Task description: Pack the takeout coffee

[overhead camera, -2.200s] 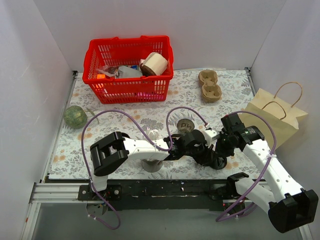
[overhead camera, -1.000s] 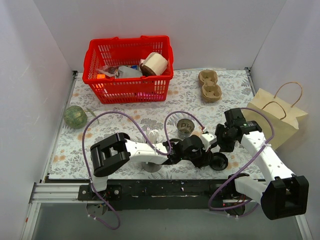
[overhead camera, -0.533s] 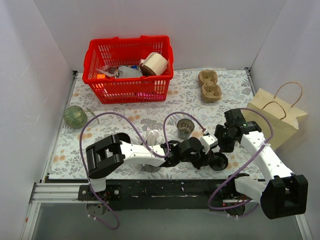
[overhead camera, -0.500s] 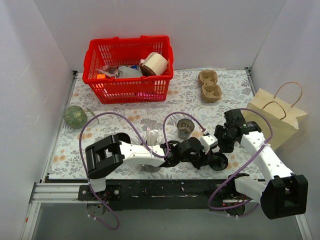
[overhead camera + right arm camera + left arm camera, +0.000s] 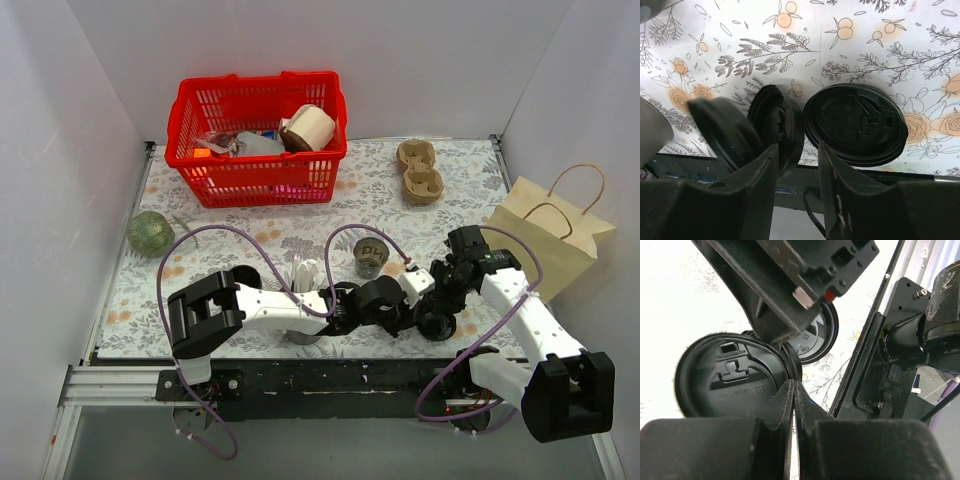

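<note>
Left gripper (image 5: 792, 390) sat at 6 o'clock, fingers pinched tight together, tips right up against the edge of a black lid (image 5: 730, 372) over at 9. A second round dark rim (image 5: 815, 337) peeked out just beyond, tucked under some blocky black robot hardware (image 5: 790, 270) at 12.

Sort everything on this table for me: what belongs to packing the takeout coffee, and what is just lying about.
For the job: black coffee cup lids; probably also the paper bag and cardboard cup carrier.
Lying about: red basket with its contents, green ball, open grey cup.
</note>
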